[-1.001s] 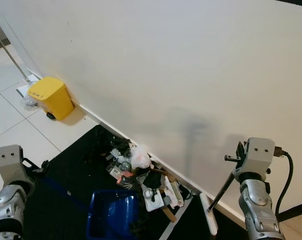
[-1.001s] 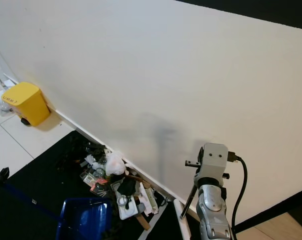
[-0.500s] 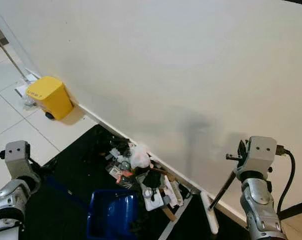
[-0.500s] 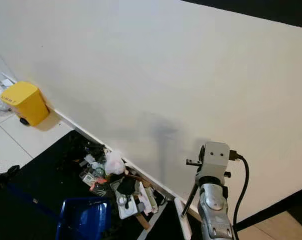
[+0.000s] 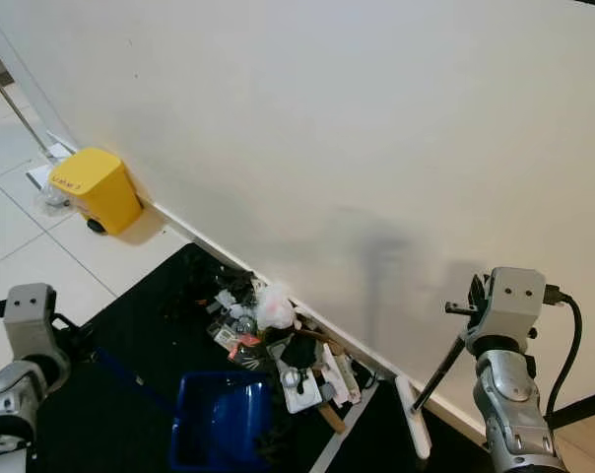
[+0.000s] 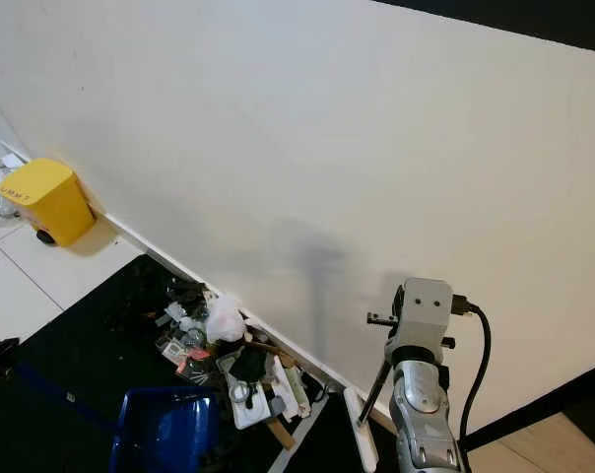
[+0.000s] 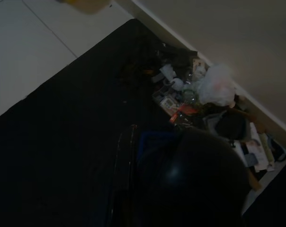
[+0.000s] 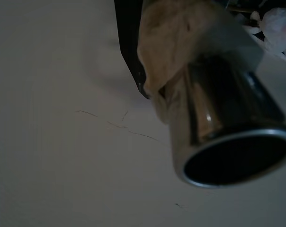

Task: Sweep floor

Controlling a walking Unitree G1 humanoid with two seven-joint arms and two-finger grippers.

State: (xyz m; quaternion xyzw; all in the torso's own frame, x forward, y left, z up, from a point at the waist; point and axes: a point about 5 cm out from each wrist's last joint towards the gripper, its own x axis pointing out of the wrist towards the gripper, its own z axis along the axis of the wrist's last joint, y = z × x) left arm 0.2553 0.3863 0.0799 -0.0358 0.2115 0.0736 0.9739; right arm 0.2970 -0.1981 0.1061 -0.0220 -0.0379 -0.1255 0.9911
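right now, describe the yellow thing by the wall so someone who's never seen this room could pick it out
Follow the long white wall along its base toward the robot's left, past the black mat and the pile of litter against the skirting. On the pale tiles stands a small yellow bin, boxy, with dark lettering on its top. It is the only bright yellow object here, unlike the blue dustpan.

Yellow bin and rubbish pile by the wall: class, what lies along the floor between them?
Between the yellow bin and the rubbish pile, the head views show bare white floor tile, then the black mat, beside the white baseboard.
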